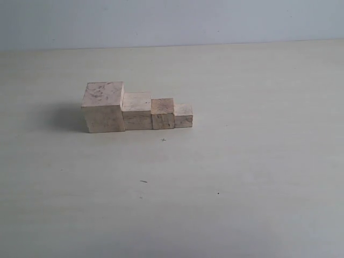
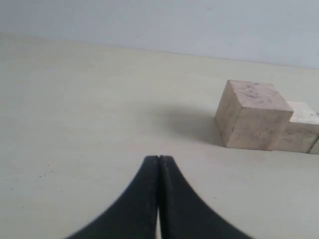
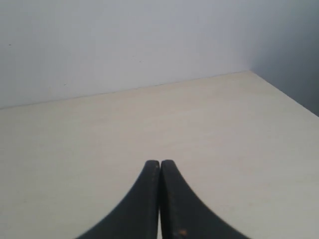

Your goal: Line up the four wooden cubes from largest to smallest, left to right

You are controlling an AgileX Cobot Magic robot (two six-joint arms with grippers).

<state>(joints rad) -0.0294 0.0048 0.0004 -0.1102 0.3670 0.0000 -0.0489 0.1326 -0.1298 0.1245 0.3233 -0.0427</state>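
The largest cube (image 1: 103, 107) is sitting upright on the counter (image 1: 242, 188), heading a straight row; the second cube (image 1: 137, 111) is touching its right face, the third cube (image 1: 163, 114) is standing one place further right of the largest cube, and the smallest cube (image 1: 183, 116) is closing the row at the far end from it; each block is pressing against its neighbour, so the tops are stepping down away from the largest cube; pale wood with faint brownish grain is showing on every face.

In front of the largest cube, nearer the exterior camera, a few tiny dark marks (image 1: 163, 140) are dotting the pale counter; behind the largest cube a plain light wall (image 1: 172, 21) is rising.

The left fingers (image 2: 144, 194) are hanging clenched, tip pressing against tip and grasping nothing, well apart from the largest cube (image 2: 251, 117), which is showing in the left wrist view with the second cube tucked beside it; the right fingers (image 3: 144, 199) are likewise clenched on nothing, facing bare counter and wall, with the largest cube lying outside that view.
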